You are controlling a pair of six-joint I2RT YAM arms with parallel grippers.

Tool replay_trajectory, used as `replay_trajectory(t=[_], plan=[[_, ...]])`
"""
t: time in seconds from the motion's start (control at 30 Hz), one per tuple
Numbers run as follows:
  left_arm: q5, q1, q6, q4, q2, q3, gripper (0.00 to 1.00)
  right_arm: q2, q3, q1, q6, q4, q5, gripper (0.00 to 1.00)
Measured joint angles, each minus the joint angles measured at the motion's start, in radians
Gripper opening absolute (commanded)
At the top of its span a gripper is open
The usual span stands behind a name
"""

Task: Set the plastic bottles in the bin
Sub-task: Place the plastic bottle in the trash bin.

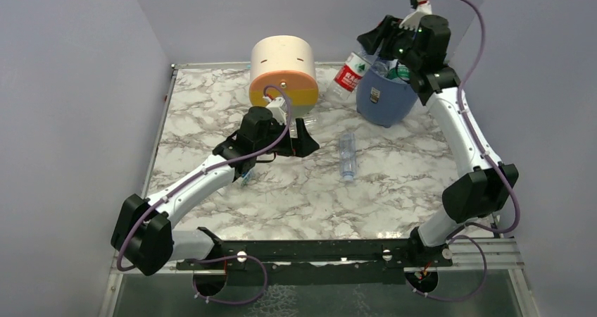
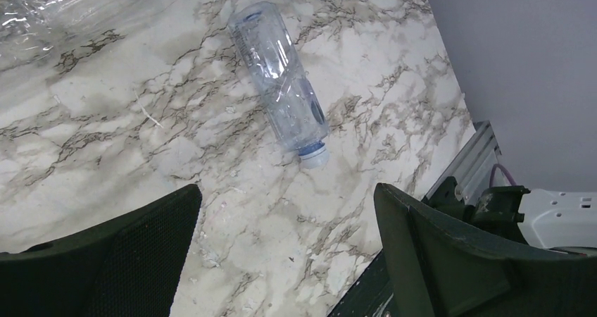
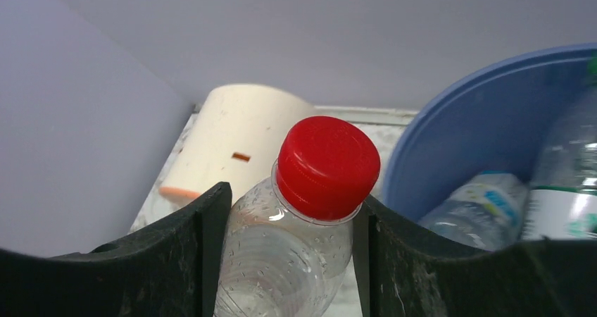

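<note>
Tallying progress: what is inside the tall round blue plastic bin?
Two clear plastic bottles show: one with a blue-printed label, one with a green-and-white label. The blue bin's wall hides anything beneath them.

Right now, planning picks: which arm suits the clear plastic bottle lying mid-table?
Left: the left gripper, open, hovers by that bottle; the right gripper holds a red-capped bottle at the round blue bin.

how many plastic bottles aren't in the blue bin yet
3: two clear plastic bottles lying on the marble table, and a red-capped clear bottle in the right gripper beside the round blue plastic bin. A fourth may hide under the left arm.
</note>
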State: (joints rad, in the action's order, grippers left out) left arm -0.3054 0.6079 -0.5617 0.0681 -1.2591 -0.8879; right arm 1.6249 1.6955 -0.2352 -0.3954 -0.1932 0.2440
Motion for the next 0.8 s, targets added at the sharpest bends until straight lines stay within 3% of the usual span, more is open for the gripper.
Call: replay_trajectory(t=[0.27,0.8], plan=[[-0.026,0.003,-0.014,-0.010,-0.026,-0.002,0.99,-0.013,0.005,0.172,-0.060,0.054,-0.061,0.60],[-0.030,0.010,-0.022,-0.037,-0.059,-0.002,0.99,-0.061,-0.030,0.211,-0.006,0.249,-0.360,0.60]])
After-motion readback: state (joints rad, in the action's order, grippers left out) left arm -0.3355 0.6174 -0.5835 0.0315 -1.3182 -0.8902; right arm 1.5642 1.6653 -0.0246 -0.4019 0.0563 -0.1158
